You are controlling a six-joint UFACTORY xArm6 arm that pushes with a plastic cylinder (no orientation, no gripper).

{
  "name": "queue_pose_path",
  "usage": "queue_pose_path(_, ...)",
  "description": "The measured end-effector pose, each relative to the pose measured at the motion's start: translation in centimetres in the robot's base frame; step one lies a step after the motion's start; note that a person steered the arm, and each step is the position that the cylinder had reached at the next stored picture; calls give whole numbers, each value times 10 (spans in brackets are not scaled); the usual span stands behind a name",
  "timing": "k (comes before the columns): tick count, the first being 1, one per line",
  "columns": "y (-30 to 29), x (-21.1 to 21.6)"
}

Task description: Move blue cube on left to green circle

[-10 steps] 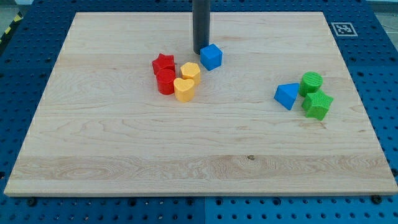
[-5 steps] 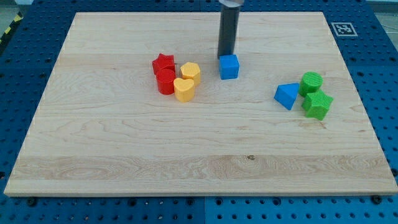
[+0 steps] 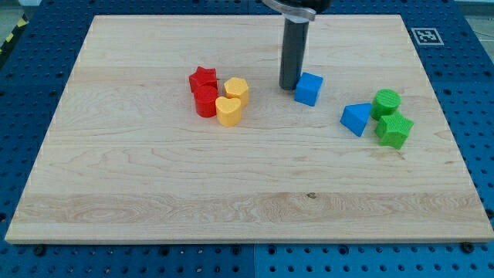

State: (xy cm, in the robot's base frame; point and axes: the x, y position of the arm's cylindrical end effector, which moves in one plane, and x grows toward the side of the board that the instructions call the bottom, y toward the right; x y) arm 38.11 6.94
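Observation:
A blue cube (image 3: 309,88) sits on the wooden board, above the middle and a little right. My tip (image 3: 289,86) stands right against the cube's left side. A green circle block (image 3: 387,102) lies at the view's right, well to the right of the cube. Between them lies a second blue block (image 3: 356,119), wedge-like, touching the green circle's left.
A green star sits just below the green circle. Left of my tip is a cluster: a red star (image 3: 203,78), a red round block (image 3: 205,102), a yellow block (image 3: 236,89) and a yellow heart (image 3: 228,111). The board's right edge (image 3: 440,100) is near.
My tip and the blue cube have moved to the right and slightly down, away from the red and yellow cluster and toward the green blocks. The other blocks have not moved.

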Motion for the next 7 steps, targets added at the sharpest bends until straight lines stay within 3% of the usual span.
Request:
queue_pose_path(2, 6, 13)
queue_pose_path(4, 50, 14)
queue_pose_path(6, 66, -2)
queue_pose_path(7, 80, 14)
